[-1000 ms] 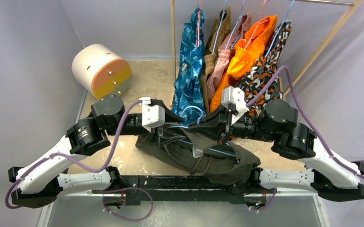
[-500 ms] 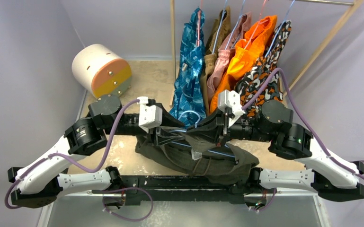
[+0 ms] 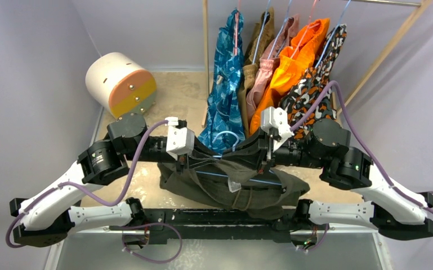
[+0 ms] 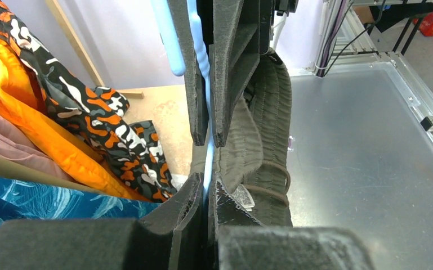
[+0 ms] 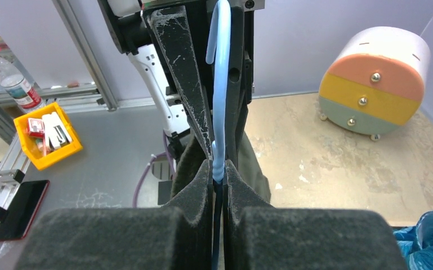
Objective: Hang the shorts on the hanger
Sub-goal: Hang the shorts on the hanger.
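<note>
Starting at 9 o'clock in the top view: your left gripper (image 3: 187, 164) is pressed together on the light-blue hanger (image 5: 221, 84), pinching the wire near its 9 o'clock end, and I can't tell if some fabric is caught in there too. The olive shorts (image 3: 225, 191) hang off that wire in a bunched heap. They sag toward 6 o'clock, right above the arm bases, so they're on it but not sitting neatly. The hanger's long axis runs roughly 9 to 3, dipping a little toward 4, with its hook end poking toward 12. The right gripper (image 3: 266, 160) is clamped on the same wire closer to the 3 o'clock side, facing the left one, so both arms are equally near. I'd say the next move depends on keeping that bar level between them. For room, the hung clothes (image 3: 293, 62) crowd in at 12 to 1. The bare tabletop (image 3: 186, 95) toward 11 is your open side, with the round drawer unit (image 3: 121, 84) well apart at 10.
</note>
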Available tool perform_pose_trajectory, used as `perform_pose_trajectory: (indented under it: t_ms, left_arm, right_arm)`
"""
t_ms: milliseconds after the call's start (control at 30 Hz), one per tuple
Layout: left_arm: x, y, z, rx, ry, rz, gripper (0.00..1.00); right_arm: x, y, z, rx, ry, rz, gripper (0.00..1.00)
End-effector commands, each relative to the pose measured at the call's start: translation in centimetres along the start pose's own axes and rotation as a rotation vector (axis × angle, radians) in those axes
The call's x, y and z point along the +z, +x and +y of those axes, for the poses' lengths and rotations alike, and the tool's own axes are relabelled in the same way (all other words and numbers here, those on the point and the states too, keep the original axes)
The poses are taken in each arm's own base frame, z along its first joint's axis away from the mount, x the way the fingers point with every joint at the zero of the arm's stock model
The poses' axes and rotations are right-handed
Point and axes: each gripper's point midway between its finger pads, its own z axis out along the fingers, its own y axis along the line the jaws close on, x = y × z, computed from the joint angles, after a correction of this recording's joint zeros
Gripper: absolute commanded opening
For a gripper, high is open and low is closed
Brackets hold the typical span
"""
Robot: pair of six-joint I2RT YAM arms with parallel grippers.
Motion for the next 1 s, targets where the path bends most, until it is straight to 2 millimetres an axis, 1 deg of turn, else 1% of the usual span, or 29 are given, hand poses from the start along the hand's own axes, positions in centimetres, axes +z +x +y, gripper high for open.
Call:
perform_pose_trajectory:
  t_ms: [0,133,167,233,300,400,567,633,733,767,800,867,967]
  left_arm:
    - [-0.6,-3.0,0.8,0.035,-0.060,-0.111,0.00]
    - [-0.8,-3.4,1.0,0.035,-0.078,-0.133,0.00]
    - [-0.8,-3.4,1.1,0.035,-0.083,-0.136,0.00]
    - [-0.9,-3.4,1.2,0.038,-0.091,-0.143,0.00]
    - [-1.0,-3.5,1.2,0.041,-0.092,-0.149,0.00]
    - [-1.0,-3.5,1.1,0.042,-0.090,-0.150,0.00]
    - [-0.9,-3.5,0.7,0.036,-0.068,-0.149,0.00]
    - [-0.9,-3.5,0.7,0.034,-0.064,-0.151,0.00]
    - [-0.8,-3.8,0.5,0.031,-0.056,-0.162,0.00]
    - [-0.8,-3.8,0.5,0.029,-0.054,-0.164,0.00]
    - [-0.7,-3.8,0.5,0.028,-0.052,-0.164,0.00]
    - [-0.6,-3.7,0.6,0.027,-0.052,-0.163,0.00]
    - [-0.6,-3.8,0.6,0.027,-0.052,-0.162,0.00]
  right_arm:
    - [-0.6,-3.5,1.4,-0.039,-0.064,-0.113,0.00]
    - [-0.6,-3.3,1.4,-0.035,-0.067,-0.098,0.00]
    - [-0.7,-3.2,1.4,-0.032,-0.066,-0.094,0.06]
    - [-0.7,-3.1,1.3,-0.024,-0.060,-0.084,0.20]
    - [-0.9,-3.0,1.2,-0.014,-0.050,-0.074,0.32]
    - [-1.2,-2.5,0.8,-0.001,-0.020,-0.048,0.39]
    - [-1.8,-1.4,0.4,0.027,0.012,-0.002,0.41]
    - [-1.9,-1.0,0.3,0.032,0.024,0.013,0.39]
    - [-2.0,-0.9,0.2,0.033,0.026,0.016,0.21]
    - [-2.0,-1.0,0.3,0.033,0.024,0.016,0.17]
    - [-2.0,-1.1,0.3,0.033,0.021,0.015,0.15]
    - [-1.9,-1.3,0.4,0.032,0.015,0.010,0.16]
    - [-1.7,-1.6,0.6,0.033,0.003,-0.004,0.25]
